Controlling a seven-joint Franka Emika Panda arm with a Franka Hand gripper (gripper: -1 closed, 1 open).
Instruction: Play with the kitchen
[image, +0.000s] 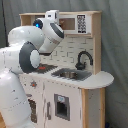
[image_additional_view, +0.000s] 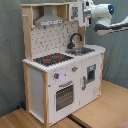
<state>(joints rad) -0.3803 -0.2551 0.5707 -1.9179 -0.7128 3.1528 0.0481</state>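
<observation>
One arm hangs high at the kitchen (image_additional_view: 60, 65), upper right in the second exterior view; its gripper (image_additional_view: 81, 11) sits near the top shelf (image_additional_view: 50, 4), finger state unclear; approach slowly, avoiding the faucet (image_additional_view: 75, 39).

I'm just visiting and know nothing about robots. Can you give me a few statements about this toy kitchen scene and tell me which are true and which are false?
1. The black faucet curves over the sink. True.
2. The robot arm is pressing on the stovetop. False: in the second exterior view it is up beside the top shelf, well above the counter.
3. The oven door hangs wide open. False: it sits shut, flush with the front.
4. A grey hood hangs above the stovetop. True.
5. The kitchen is mostly bright blue. False: it is white and light wood.
</observation>
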